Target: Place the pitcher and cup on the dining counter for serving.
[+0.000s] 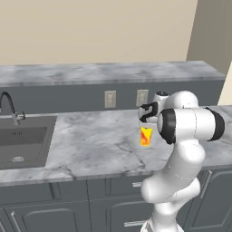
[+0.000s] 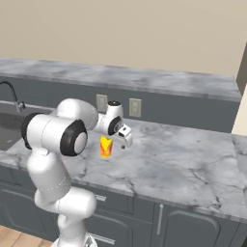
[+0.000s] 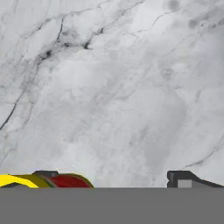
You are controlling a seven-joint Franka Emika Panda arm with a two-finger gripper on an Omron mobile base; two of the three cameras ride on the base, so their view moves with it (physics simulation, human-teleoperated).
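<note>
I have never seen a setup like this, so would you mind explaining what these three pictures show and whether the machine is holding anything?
It is a white robot arm in a rendered kitchen. Two pictures come from cameras behind the arm, one to its left and one to its right. The third looks down from the hand itself at the marble. On the lower worktop stands a small yellow cup, with a sink further left. Behind rises the higher dining counter. The pincer hangs open just above the cup, whose rim shows beside one fingertip. It holds nothing.
</note>
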